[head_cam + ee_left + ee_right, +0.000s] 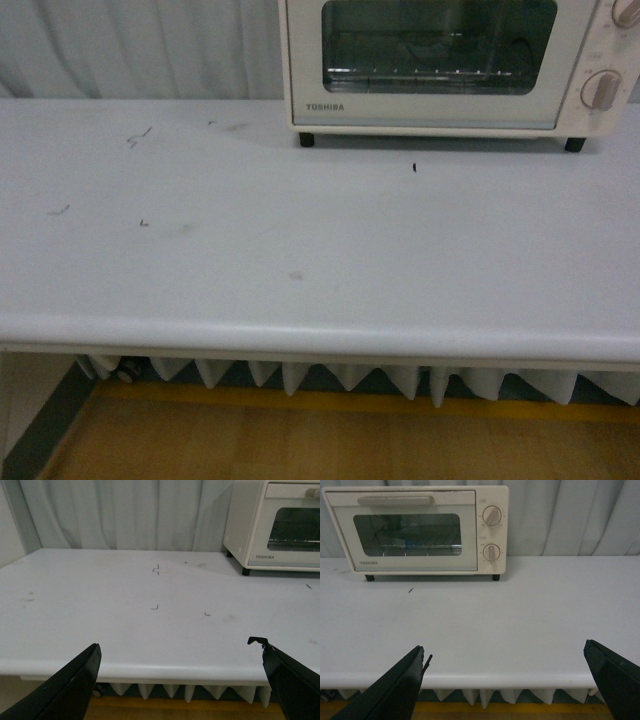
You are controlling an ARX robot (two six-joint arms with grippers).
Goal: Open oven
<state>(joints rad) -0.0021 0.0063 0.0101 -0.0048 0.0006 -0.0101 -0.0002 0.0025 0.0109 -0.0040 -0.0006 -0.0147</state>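
Both pincers gape wide, holding nothing: left gripper [176, 645] and right gripper [504, 647] hover at the table's [300, 260] near edge, well apart from the shut oven [440, 110] standing far back, rightward.

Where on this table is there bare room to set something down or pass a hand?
Nearly the whole table is bare: the wide stretch from its front edge back to the oven, and the back-left area beside the oven, up to the curtain. Only small dark scuff marks lie there. The one occupied spot is the back, right of centre, where the oven stands.
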